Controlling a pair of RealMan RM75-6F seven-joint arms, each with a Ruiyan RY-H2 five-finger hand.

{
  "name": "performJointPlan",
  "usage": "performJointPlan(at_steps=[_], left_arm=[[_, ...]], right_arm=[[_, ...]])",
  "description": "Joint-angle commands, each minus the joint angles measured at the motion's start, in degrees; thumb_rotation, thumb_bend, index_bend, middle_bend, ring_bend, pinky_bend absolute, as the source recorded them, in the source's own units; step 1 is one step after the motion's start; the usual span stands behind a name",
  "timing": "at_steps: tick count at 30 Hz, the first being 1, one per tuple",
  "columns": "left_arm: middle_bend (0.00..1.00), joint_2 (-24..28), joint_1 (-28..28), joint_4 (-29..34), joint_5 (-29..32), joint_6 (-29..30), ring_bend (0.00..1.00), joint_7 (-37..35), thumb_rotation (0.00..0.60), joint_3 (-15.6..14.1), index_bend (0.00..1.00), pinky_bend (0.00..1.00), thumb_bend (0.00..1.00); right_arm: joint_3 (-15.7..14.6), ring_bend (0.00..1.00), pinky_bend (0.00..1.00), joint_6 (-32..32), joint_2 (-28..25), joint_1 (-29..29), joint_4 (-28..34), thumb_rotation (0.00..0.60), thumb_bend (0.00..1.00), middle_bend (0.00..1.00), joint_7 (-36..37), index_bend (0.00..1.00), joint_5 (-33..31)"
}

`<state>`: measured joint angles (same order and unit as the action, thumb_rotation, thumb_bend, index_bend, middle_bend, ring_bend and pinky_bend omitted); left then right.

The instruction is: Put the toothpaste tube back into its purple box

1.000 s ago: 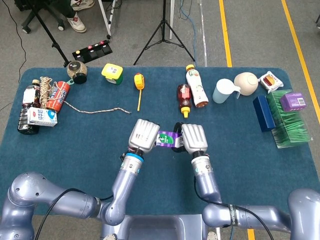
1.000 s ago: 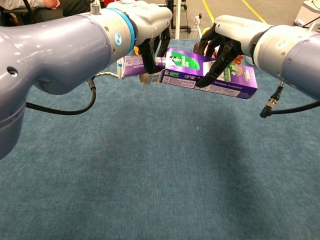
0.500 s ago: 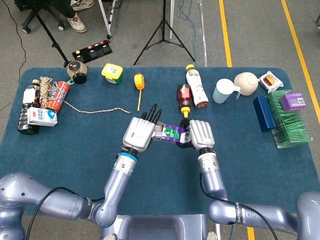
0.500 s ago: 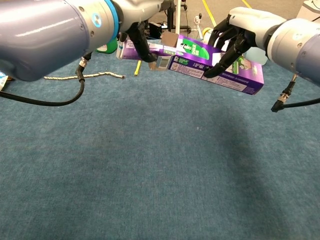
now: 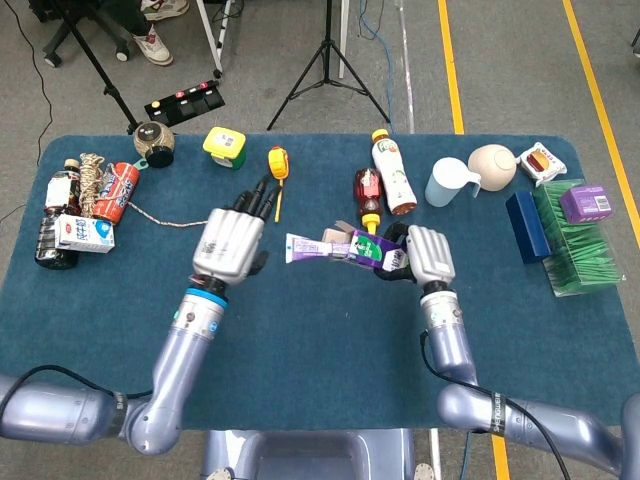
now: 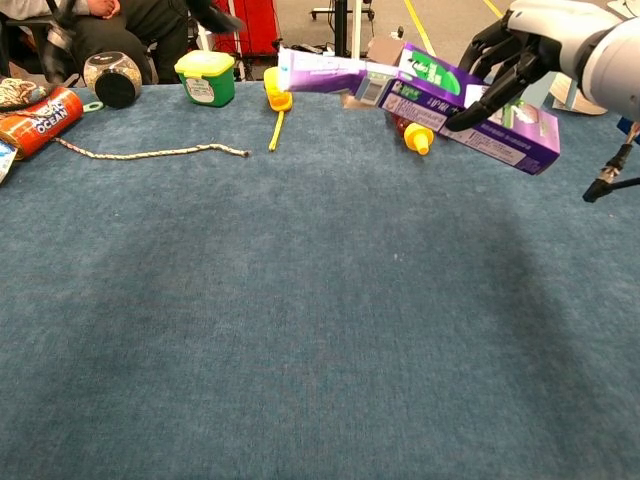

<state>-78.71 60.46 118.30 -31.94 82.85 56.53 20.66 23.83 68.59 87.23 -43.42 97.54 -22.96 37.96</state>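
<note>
My right hand (image 5: 428, 254) grips the purple box (image 5: 365, 248) near its right end and holds it above the table. The box (image 6: 500, 120) tilts down to the right in the chest view, with the right hand (image 6: 520, 50) wrapped over its top. The toothpaste tube (image 5: 303, 247) pokes out of the box's open left end, roughly half of it showing. The same tube (image 6: 320, 72) lies almost level in the chest view. My left hand (image 5: 229, 243) hovers left of the tube's free end with fingers spread, apart from it and holding nothing.
A rope (image 5: 190, 222) lies left of the left hand. Behind stand a green and yellow jar (image 5: 225, 146), a yellow tape measure (image 5: 277, 162), a ketchup bottle (image 5: 368, 198) and a white bottle (image 5: 393, 178). Cans and bottles (image 5: 75, 200) crowd the far left, boxes (image 5: 560, 230) the right.
My left hand let go of the tube and drew away to the left, opening. My right hand carried the box, with the tube in it, to the right.
</note>
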Motion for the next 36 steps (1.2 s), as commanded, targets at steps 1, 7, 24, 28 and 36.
performJointPlan(at_steps=[1, 7, 24, 28, 36], left_arm=[[0.0, 10.37, -5.87, 3.59, -1.71, -4.23, 0.13, -7.07, 0.6, 0.38, 0.0, 0.46, 0.28], [0.0, 21.19, -14.03, -1.31, -6.45, -12.68, 0.13, -21.71, 0.6, -1.45, 0.0, 0.46, 0.27], [0.0, 26.5, -18.55, -7.36, -14.19, -19.82, 0.13, -35.74, 0.6, -2.72, 0.0, 0.46, 0.28], [0.0, 27.13, -18.64, -7.03, -14.23, -20.08, 0.13, -36.59, 0.6, -2.58, 0.0, 0.46, 0.28], [0.0, 27.54, -18.66, -6.92, -13.99, -20.13, 0.13, -37.02, 0.6, -2.69, 0.0, 0.46, 0.28]], right_arm=[[1.59, 0.66, 0.78, -3.78, -2.45, 1.59, -0.7, 0.6, 0.37, 0.7, 5.72, 0.56, 0.68], [3.93, 0.63, 0.76, -11.64, -6.0, 4.33, -1.15, 0.6, 0.37, 0.7, 20.59, 0.56, 7.55], [3.15, 0.62, 0.74, -12.13, -3.48, 6.17, -4.51, 0.6, 0.38, 0.7, 40.25, 0.56, 21.64], [4.81, 0.61, 0.74, -13.07, -4.53, 6.78, -3.06, 0.6, 0.38, 0.69, 45.82, 0.56, 21.4], [6.99, 0.61, 0.74, -15.5, -5.63, 7.72, -2.6, 0.6, 0.38, 0.69, 53.13, 0.56, 17.27]])
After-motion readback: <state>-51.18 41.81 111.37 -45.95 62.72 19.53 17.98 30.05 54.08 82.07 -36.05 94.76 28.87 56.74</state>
